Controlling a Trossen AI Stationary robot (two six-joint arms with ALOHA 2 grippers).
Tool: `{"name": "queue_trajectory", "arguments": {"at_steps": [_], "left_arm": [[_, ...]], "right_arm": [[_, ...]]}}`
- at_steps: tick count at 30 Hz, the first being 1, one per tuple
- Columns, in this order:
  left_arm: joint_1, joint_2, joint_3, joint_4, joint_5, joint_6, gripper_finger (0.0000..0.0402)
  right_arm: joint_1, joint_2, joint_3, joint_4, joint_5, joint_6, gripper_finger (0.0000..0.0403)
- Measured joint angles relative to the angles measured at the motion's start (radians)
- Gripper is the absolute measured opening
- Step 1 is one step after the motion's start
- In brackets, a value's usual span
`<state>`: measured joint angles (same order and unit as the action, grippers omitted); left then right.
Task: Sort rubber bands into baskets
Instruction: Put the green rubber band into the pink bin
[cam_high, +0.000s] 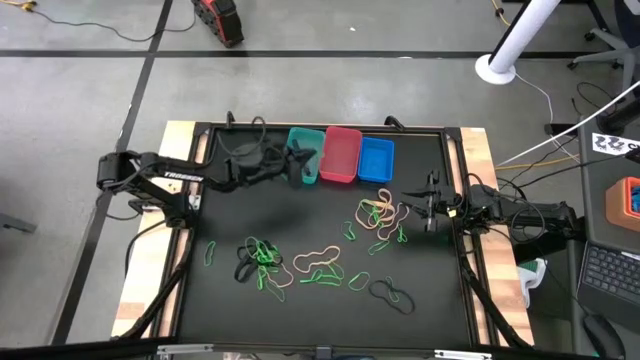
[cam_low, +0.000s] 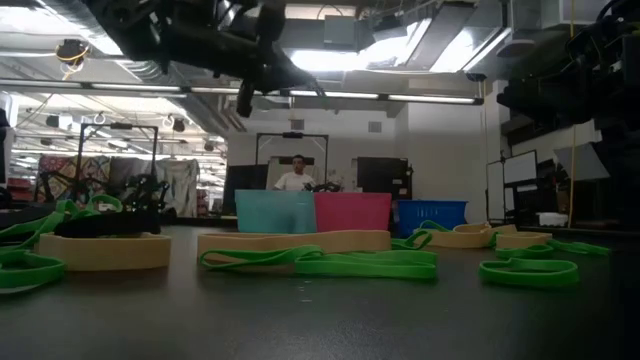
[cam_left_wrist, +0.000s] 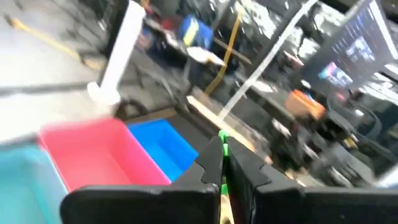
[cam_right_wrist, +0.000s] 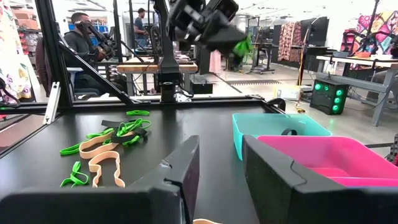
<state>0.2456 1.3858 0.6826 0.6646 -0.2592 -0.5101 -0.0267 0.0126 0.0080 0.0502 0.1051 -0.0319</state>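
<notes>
My left gripper (cam_high: 303, 166) hovers over the near end of the teal basket (cam_high: 300, 138), shut on a bright green rubber band (cam_right_wrist: 242, 43). The pink basket (cam_high: 342, 153) and the blue basket (cam_high: 376, 160) stand in a row to the teal basket's right. Many green, tan and black rubber bands (cam_high: 300, 265) lie loose on the black table top. My right gripper (cam_high: 420, 210) is open and empty, low over the table's right side beside a tan and green cluster (cam_high: 382, 215). In the right wrist view, something small and black (cam_right_wrist: 287, 132) shows inside the teal basket (cam_right_wrist: 280, 127). My left gripper pinches the green band (cam_left_wrist: 222, 149) between its two shut fingers, and only a sliver of green shows at their tips. In the right wrist view the band's rest hangs bunched beside the fingers (cam_right_wrist: 214, 28), lifted clear above the teal basket.
Black cables (cam_high: 245, 150) bunch at the far left of the table by the left arm. A raised dark frame rims the table (cam_high: 320, 128). Beyond the table, a person (cam_low: 296, 175) sits in the room. Bare table top lies between the baskets and the loose bands.
</notes>
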Motion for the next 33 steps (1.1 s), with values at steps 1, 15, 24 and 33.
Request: {"name": "queue_trajectory", "arguments": {"at_steps": [1, 15, 24, 33], "left_arm": [[0.006, 0.008, 0.014, 0.004, -0.006, 0.017, 0.0005], [0.042, 0.367, 0.253, 0.002, -0.006, 0.273, 0.0007], [0.071, 0.490, 0.280, -0.003, -0.006, 0.305, 0.0048], [0.071, 0.487, 0.280, -0.065, -0.005, 0.281, 0.0160]], "right_arm": [[0.000, 0.000, 0.000, 0.000, 0.000, 0.000, 0.0122], [0.000, 0.000, 0.000, 0.000, 0.010, 0.000, 0.0122], [0.000, 0.000, 0.000, 0.000, 0.011, 0.000, 0.0122], [0.000, 0.000, 0.000, 0.000, 0.011, 0.000, 0.0122]]}}
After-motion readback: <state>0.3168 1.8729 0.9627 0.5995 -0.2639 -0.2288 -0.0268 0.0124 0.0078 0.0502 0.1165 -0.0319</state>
